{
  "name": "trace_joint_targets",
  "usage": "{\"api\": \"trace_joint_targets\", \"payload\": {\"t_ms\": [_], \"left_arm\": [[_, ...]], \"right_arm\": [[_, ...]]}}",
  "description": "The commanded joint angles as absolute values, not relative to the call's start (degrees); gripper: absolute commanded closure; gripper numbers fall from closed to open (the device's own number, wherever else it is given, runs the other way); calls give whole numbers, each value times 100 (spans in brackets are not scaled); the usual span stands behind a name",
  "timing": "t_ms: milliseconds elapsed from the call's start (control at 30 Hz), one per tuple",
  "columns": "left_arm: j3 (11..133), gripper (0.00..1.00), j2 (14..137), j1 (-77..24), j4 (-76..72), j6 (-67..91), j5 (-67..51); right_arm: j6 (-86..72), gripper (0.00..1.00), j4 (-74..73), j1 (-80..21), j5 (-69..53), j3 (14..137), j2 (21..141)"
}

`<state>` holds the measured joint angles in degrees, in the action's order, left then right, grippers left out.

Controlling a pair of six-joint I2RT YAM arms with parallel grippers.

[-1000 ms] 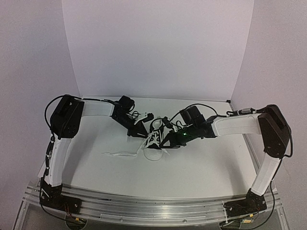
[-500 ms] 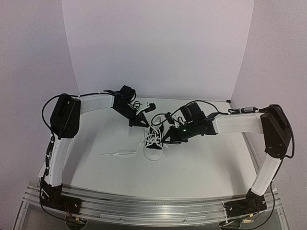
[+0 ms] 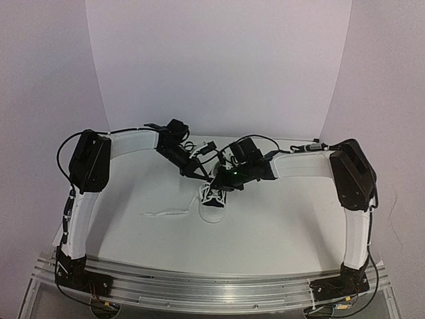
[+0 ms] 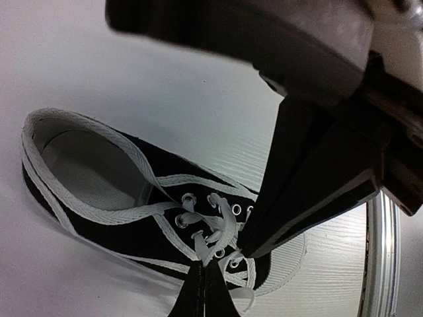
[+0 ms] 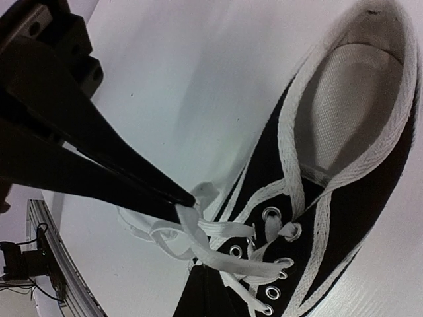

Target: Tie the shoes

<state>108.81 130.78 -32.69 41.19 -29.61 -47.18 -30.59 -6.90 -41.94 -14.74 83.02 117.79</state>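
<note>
Left tool (image 3: pixel 198 173): fingers were pressed together into a narrow wedge, its tip pinching a strand of the white laces (image 5: pixel 198 228) just beside the upper eyelets (image 5: pixel 272 214). Right tool (image 3: pixel 218 184): fingers were likewise drawn together, with the tip resting against the lacing from the opposite side. Whether it gripped a strand could not be told. A green light (image 3: pixel 234 175) glowed on its body.

The sneaker (image 3: pixel 212 203) stood upright on its sole at mid-bench, between the two tools, with its white toe cap toward the arm bases. The upper was black canvas with white binding around the opening, metal eyelets and a pale insole. One loose lace end (image 3: pixel 163 213) trailed flat across the bench (image 3: pixel 279 226) to the sneaker's left. An aluminium rail (image 3: pixel 212 289) ran along the near edge.
</note>
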Motion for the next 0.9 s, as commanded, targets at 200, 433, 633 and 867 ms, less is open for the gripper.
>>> {"api": "trace_joint_targets", "payload": {"t_ms": [200,433,633,867], "left_arm": [[11113,100,12612,-3287,4470,-2881,-5174],[10763,100,12580,-3291,4326,-3049,-5446],[10628,100,12780,-3309,4255,-3038,-5555],[10590,86,13037,-3289,4388,-3267,-5486]], "right_arm": [[-3589,100,-693,-4152,-1039,8854,12263],[-3850,100,-339,-4085,-945,9083,12593],[-4406,100,687,-3978,-1017,8753,12662],[-4567,100,844,-3951,-940,8559,12807]]}}
